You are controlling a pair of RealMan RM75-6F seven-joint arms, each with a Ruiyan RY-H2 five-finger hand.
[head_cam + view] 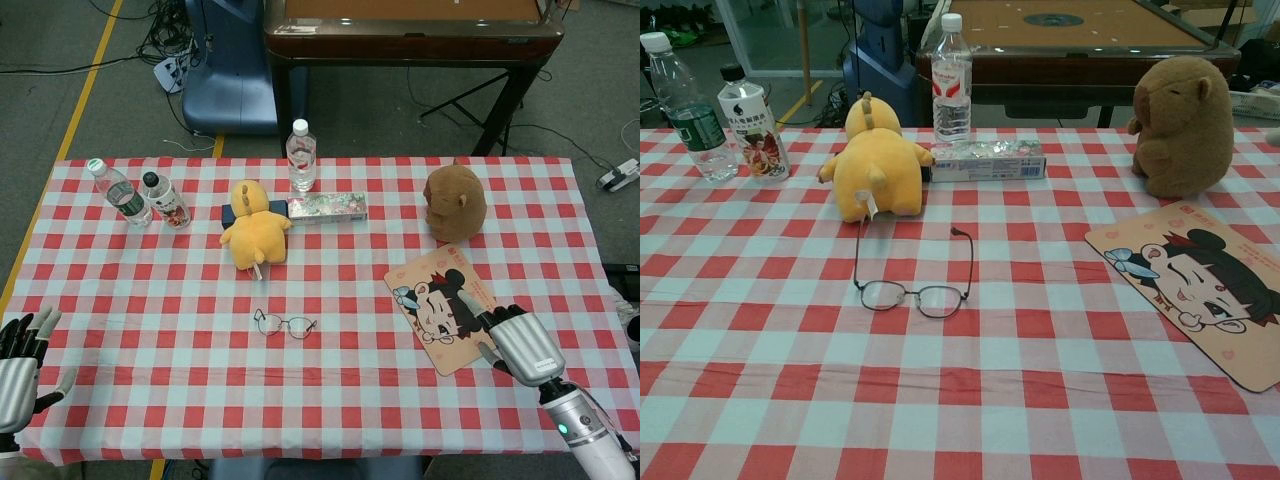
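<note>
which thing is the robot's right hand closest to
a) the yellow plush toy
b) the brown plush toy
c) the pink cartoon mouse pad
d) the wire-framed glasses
c: in the head view the right hand sits at the near right edge of the flat pink cartoon-girl mouse pad, its fingers over that edge, whether touching is unclear, and holds nothing.

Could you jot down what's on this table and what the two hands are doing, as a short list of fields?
Right hand: fingers apart, holding nothing, over the near corner of the cartoon mat
Left hand: open, at the table's left edge
Middle: glasses, unfolded
Toys: yellow plush, brown plush
Far side: three bottles; flat box
Cover: red checked cloth
</note>
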